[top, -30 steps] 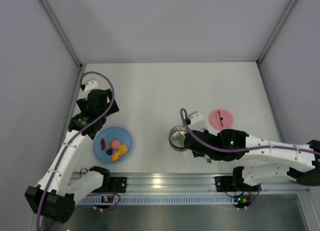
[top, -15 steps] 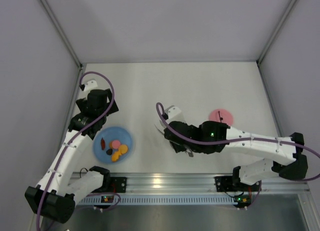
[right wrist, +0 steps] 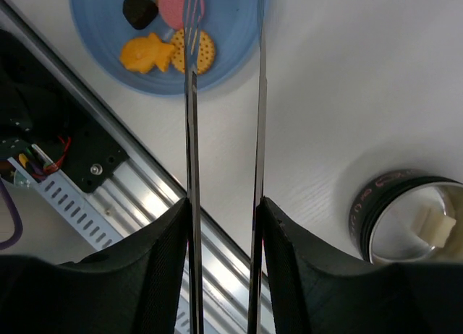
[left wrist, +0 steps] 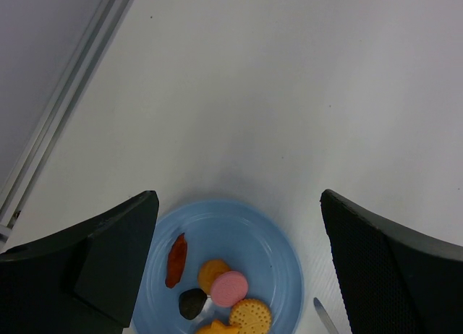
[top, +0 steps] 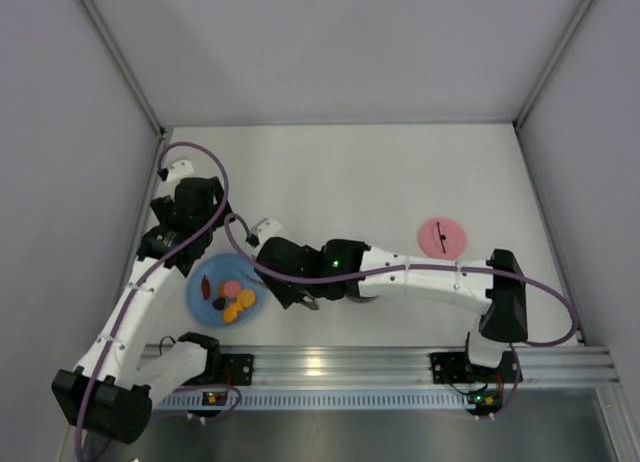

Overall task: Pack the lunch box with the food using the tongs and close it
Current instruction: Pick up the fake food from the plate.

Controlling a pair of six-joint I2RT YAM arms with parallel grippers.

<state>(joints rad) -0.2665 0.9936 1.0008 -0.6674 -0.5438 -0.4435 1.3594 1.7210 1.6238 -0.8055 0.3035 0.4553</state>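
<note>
The food (left wrist: 229, 288) lies on a blue plate (left wrist: 282, 240): a pink disc, orange pieces, a round biscuit, a dark lump and a red-brown strip. My left gripper (left wrist: 239, 200) hangs open over the plate's far edge, holding nothing. Stretched across to the left, my right gripper (right wrist: 224, 204) is shut on the tongs (right wrist: 191, 131). Their two silver arms are parted, with the tips over the pink disc (right wrist: 181, 5) and the plate's rim. One tong tip (left wrist: 323, 316) shows beside the plate. The lunch box (right wrist: 362, 211) stands at the right with a pale piece inside. Its pink lid (top: 441, 238) lies apart.
The aluminium rail (top: 380, 362) and the arm bases run along the near table edge. A grey wall (top: 60, 182) stands close on the left. In the top view my right arm (top: 420, 277) crosses the table and covers the lunch box.
My right arm has swung left from the lunch box to the blue plate, carrying the tongs. The left arm has stayed still.
</note>
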